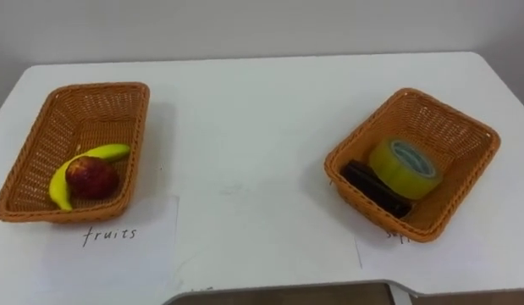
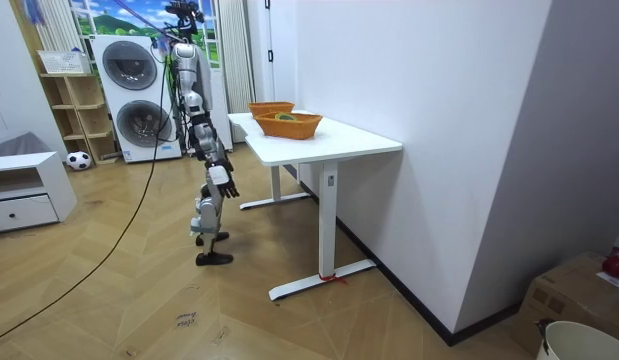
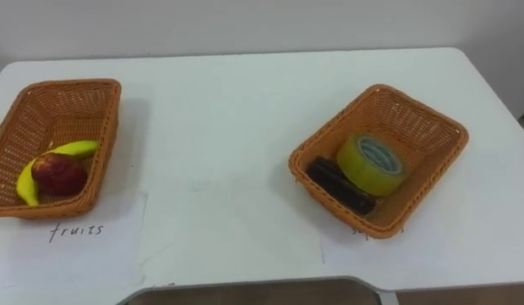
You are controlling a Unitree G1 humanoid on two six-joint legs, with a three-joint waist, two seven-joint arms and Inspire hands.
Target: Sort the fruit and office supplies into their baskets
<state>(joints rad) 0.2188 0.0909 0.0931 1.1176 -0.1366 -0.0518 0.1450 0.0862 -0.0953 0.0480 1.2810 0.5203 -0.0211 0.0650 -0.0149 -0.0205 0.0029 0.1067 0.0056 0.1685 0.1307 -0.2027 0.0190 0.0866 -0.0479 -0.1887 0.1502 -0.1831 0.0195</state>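
Your robot stands on the wood floor at the long side of the white table [image 1: 245, 127], a step back from its edge. Its right arm hangs down with the right hand [image 2: 222, 181] low beside the thigh; the fingers are open. At 9 o'clock on the tabletop sits the fruit basket [image 1: 101, 86], at 3 o'clock the office basket [image 1: 444, 127], well apart. A paper label [image 1: 151, 246] lies at the fruit basket's 6 o'clock. The yellow tape roll [image 1: 404, 168] leans over a dark flat object [image 1: 376, 188] in the office basket. The banana [image 1: 105, 152] curls around the red apple [image 1: 92, 177] in the fruit basket.
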